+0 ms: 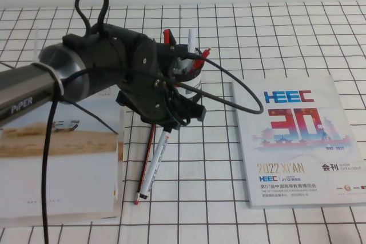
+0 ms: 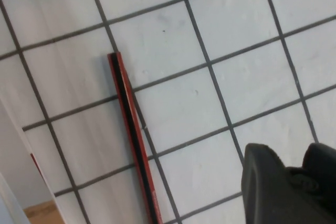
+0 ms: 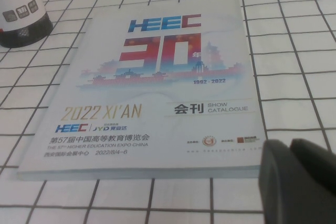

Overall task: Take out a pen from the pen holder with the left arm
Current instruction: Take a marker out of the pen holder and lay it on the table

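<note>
Left gripper (image 1: 170, 124): just in front of pen holder (image 1: 193, 78), clamped on white pen (image 1: 153, 167), upper end.
Pen: light, stiff, slick barrel; likely to swing.
Right gripper (image 3: 299, 182): by catalogue (image 3: 157, 77) corner; state cannot be told.

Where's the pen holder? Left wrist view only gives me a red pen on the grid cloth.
Observer: The pen holder stands just beyond the left gripper, pens sticking up from it.
Operator: Other pens out near the red pen?
Observer: A white pen shows beside it, upper end hidden under the gripper.
Operator: Right arm?
Observer: The right gripper hangs by the catalogue's near corner, away from the holder.
</note>
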Controlling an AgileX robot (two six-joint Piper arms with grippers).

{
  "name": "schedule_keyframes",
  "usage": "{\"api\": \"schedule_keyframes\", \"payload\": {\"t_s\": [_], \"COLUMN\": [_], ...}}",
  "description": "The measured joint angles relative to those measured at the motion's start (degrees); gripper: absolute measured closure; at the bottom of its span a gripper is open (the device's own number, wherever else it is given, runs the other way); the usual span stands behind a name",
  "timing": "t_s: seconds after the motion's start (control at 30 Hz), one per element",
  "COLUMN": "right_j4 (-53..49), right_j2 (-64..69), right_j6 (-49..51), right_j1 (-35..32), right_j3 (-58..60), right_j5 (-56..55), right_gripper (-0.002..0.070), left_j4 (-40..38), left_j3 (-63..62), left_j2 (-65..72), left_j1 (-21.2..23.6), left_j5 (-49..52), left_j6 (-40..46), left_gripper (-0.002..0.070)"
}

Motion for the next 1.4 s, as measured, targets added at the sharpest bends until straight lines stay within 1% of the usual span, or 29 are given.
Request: {"api": "schedule_keyframes", "payload": {"t_s": [0.37, 0.6, 0.67, 0.73, 0.83, 0.9, 0.97, 1.03, 1.17, 1.23, 1.33, 1.4], "right_j4": [0.0, 0.0, 0.0, 0.0, 0.0, 0.0, 0.0, 0.0, 0.0, 0.0, 0.0, 0.0], "right_j2": [0.0, 0.0, 0.0, 0.0, 0.0, 0.0, 0.0, 0.0, 0.0, 0.0, 0.0, 0.0], "right_j6": [0.0, 0.0, 0.0, 0.0, 0.0, 0.0, 0.0, 0.0, 0.0, 0.0, 0.0, 0.0], "right_j1": [0.0, 0.0, 0.0, 0.0, 0.0, 0.0, 0.0, 0.0, 0.0, 0.0, 0.0, 0.0], "right_j3": [0.0, 0.0, 0.0, 0.0, 0.0, 0.0, 0.0, 0.0, 0.0, 0.0, 0.0, 0.0], "right_j5": [0.0, 0.0, 0.0, 0.0, 0.0, 0.0, 0.0, 0.0, 0.0, 0.0, 0.0, 0.0], "right_gripper": [0.0691, 0.0691, 0.0691, 0.0691, 0.0691, 0.0691, 0.0691, 0.0691, 0.0691, 0.0691, 0.0691, 0.0691], "left_j4": [-0.7, -1.7, -1.8, -1.9, -2.1, -2.1, -2.1, -2.2, -2.7, -3.3, -3.6, -3.6], "left_j3": [0.4, 0.7, 0.7, 0.7, 0.7, 0.7, 0.7, 1.3, 5.3, 9.2, 16.0, 20.0], "left_j2": [2.6, 3.1, 3.1, 3.1, 3.1, 3.1, 3.1, 2.8, -0.8, -4.4, -10.8, -15.4], "left_j1": [1.2, 1.3, 1.3, 1.3, 1.3, 1.3, 1.3, 1.3, 1.3, 1.3, 1.3, 1.3], "left_j5": [-1.8, -3.2, -3.4, -3.4, -3.4, -3.5, -3.9, -4.6, -7.3, -10.2, -15.8, -18.9], "left_j6": [0.0, 4.7, 5.2, 5.4, 5.4, 5.4, 5.5, 5.9, 7.0, 7.3, 8.0, 8.0], "left_gripper": [0.0566, 0.0565, 0.0551, 0.0507, 0.0401, 0.0347, 0.0318, 0.0304, 0.0302, 0.0314, 0.0371, 0.0428]}}
